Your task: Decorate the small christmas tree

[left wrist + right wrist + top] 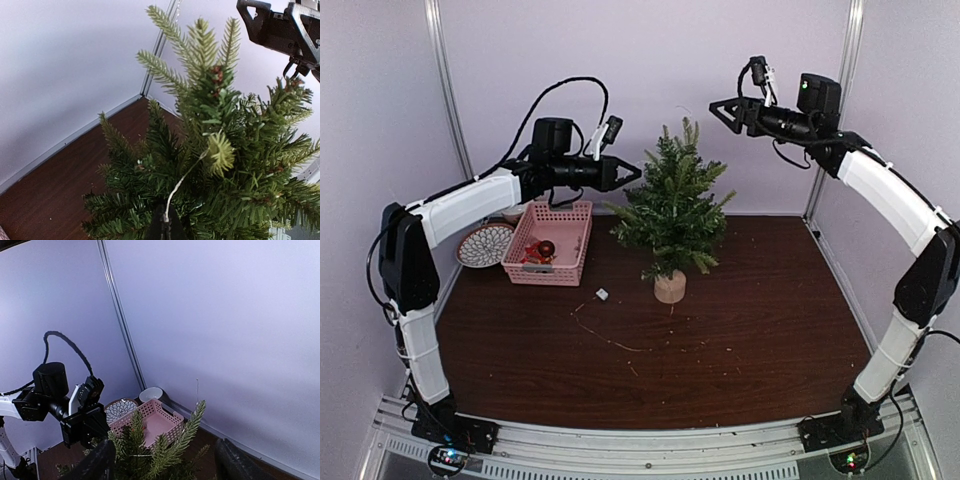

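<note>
Your left gripper [630, 175] is clamped on a thin pale wire [182, 177] running into the small christmas tree [672, 205], which stands mid-table. Your right gripper [720, 108] hangs spread wide near its tip, gripping nothing. Left of the tree, the pink plastic lattice basket [582, 245] holds small red ornaments [546, 248].

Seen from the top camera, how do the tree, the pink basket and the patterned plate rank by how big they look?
1. tree
2. basket
3. plate, though it is partly hidden
</note>
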Controlling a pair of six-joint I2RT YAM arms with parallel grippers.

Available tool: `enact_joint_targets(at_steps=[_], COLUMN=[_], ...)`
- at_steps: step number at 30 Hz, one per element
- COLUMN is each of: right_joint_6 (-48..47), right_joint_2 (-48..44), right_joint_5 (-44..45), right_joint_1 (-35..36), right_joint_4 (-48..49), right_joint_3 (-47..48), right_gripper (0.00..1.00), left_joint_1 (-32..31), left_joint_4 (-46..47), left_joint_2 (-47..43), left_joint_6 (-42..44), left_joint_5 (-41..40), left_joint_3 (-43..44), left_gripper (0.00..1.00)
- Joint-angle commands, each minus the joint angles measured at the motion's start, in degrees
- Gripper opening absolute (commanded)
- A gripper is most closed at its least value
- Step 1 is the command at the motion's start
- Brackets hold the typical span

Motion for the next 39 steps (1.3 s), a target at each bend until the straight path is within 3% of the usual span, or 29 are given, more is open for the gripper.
enact_joint_targets(at_steps=[1,10,22,39], right_joint_6=[-1.3,0.4,0.8,1.5], right_joint_2=[1.8,13.7,21.3,22.3], right_joint_5=[5.7,3.7,-1.1,-1.8], right_joint_1=[-0.5,-0.4,-0.4,0.7], right_joint_4=[-6.2,-17.5,-18.5,-16.3], right_joint_3=[6.5,25.5,34.1,35.5], right_gripper=[0.66,0.59,0.48,0.43], left_joint_1=[-0.2,-0.2,-0.3,-0.8], left_joint_4=[-0.8,-5.9,-8.8,-12.1], left_joint_2=[1.6,3.5,4.8,5.3], left_joint_6=[3.4,8.2,10.9,15.3], left_joint_5=[1.9,3.1,4.0,4.0], left_joint_3=[4.1,9.3,12.4,17.2], left_gripper=[0.0,0.0,0.0,0.0])
